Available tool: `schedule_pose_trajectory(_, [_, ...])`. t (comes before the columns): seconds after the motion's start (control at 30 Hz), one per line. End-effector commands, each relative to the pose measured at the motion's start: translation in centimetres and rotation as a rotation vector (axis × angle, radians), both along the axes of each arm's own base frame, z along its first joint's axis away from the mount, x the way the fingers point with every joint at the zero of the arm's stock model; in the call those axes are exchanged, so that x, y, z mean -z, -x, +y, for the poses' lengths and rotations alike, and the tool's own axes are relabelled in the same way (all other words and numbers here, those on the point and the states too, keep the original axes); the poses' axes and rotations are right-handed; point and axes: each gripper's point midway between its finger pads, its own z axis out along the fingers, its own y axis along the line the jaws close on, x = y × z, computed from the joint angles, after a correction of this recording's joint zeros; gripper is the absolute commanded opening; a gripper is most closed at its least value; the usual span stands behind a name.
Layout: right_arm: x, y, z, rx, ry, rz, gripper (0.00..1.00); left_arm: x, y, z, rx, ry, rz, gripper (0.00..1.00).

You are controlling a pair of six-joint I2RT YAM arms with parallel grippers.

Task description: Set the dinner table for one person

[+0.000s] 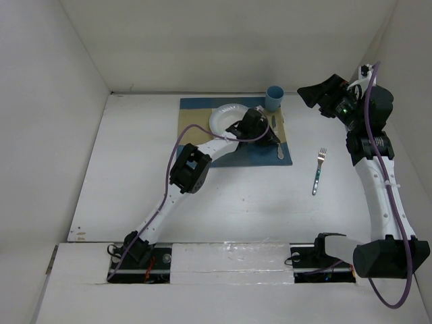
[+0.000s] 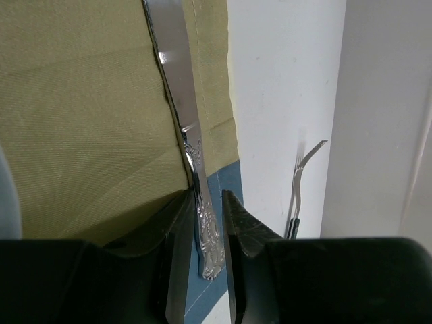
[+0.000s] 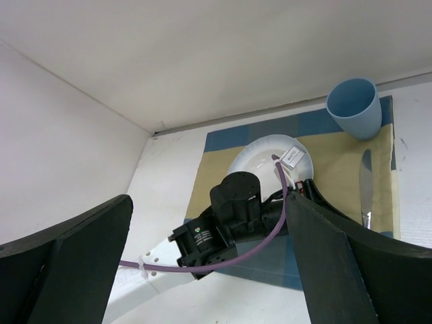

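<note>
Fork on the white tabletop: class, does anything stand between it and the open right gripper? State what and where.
Nothing visible does. The fork lies alone on the dinner table, right of the placemat; the right gripper hangs open beyond it. The left gripper and knife are over the placemat, off that path.

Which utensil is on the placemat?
The knife, lying along the placemat's right edge between the left gripper's jaws. The fork lies off it, on the bare table to the right.
</note>
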Motion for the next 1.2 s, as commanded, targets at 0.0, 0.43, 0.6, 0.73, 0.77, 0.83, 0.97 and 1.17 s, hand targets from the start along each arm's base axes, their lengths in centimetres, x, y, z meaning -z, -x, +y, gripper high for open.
schedule_pose_trajectory(0.0, [-1.8, 0.3, 0.0, -0.008, 0.0, -0.058, 1.0, -3.4, 0.0, 0.0, -0.001, 0.04, -0.03, 0.2])
schedule_pose_trajectory(0.43, [5.0, -2.4, -5.7, 0.252, 0.095, 0.164, 1.0, -14.9, 3.6, 3.5, -0.003, 0.024, -0.209, 0.73])
schedule_pose_trajectory(0.6, [12.8, -2.7, -9.6, 0.436, 0.069, 0.365, 1.0, -17.8, 6.1, 9.9, -0.12, -0.133, -0.236, 1.0])
schedule_pose_trajectory(0.73, [19.0, -1.3, -12.7, 0.594, 0.081, 0.52, 1.0, -17.0, 8.7, 15.6, -0.232, -0.28, -0.193, 1.0])
schedule_pose_trajectory(0.77, [21.4, -0.8, -13.0, 0.61, 0.096, 0.578, 1.0, -15.5, 9.6, 17.2, -0.25, -0.332, -0.172, 1.0])
schedule_pose_trajectory(0.83, [23.7, -0.3, -13.4, 0.633, 0.116, 0.635, 1.0, -16.5, 11.4, 19.1, -0.258, -0.34, -0.173, 1.0])
schedule_pose_trajectory(0.97, [29.5, 0.0, -13.1, 0.587, 0.11, 0.795, 0.97, -16.0, 13.5, 24.3, -0.316, -0.393, -0.161, 1.0])
schedule_pose_trajectory(1.17, [35.1, 2.2, -14.1, 0.588, 0.203, 1.003, 0.95, -15.2, 15.2, 31.6, -0.418, -0.446, -0.173, 1.0])
